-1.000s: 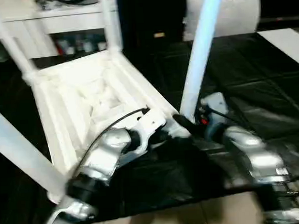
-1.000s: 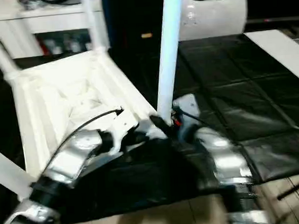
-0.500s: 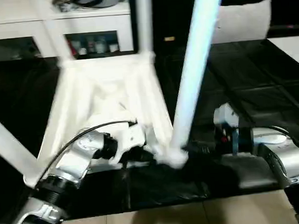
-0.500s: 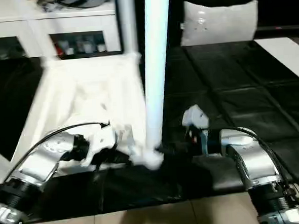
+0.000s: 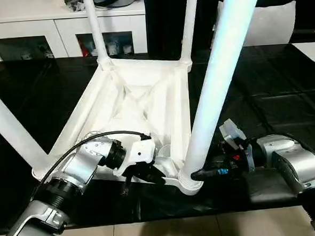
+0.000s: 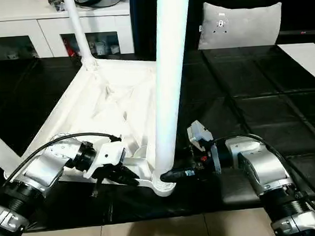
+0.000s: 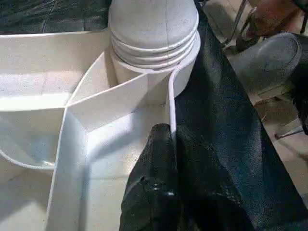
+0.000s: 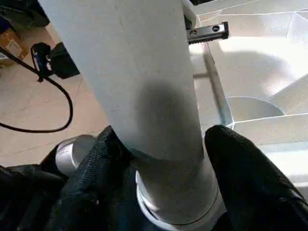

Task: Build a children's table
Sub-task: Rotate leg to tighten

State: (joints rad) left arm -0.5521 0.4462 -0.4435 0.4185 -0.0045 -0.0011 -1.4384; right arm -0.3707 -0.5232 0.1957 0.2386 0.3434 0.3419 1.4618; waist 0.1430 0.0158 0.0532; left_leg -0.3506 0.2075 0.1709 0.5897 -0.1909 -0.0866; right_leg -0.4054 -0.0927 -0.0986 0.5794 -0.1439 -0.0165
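The children's table lies upside down on the black mat, its ribbed white tabletop (image 5: 140, 97) facing up. Its legs stand upright in the corner sockets. The near right leg (image 5: 219, 77) rises in front of me. My left gripper (image 5: 150, 174) is shut on the tabletop's thin front rim (image 7: 169, 103), just beside that leg's socket (image 7: 154, 43). My right gripper (image 5: 196, 174) reaches in from the right. Its two black fingers (image 8: 240, 178) press against either side of the leg's base (image 8: 159, 120), just above the collar.
Two far legs (image 5: 92, 25) (image 5: 190, 19) and a left leg (image 5: 8, 127) stand up around the work. A thin grey panel stands at the back right. A white cabinet (image 5: 61, 27) runs along the back. The black mat (image 5: 263, 90) ends at bare floor (image 5: 207, 230) near me.
The camera has swung and steadied, so the whole picture has shifted. My right fingers have drawn in against the near leg's base. The left grip on the rim is unchanged.
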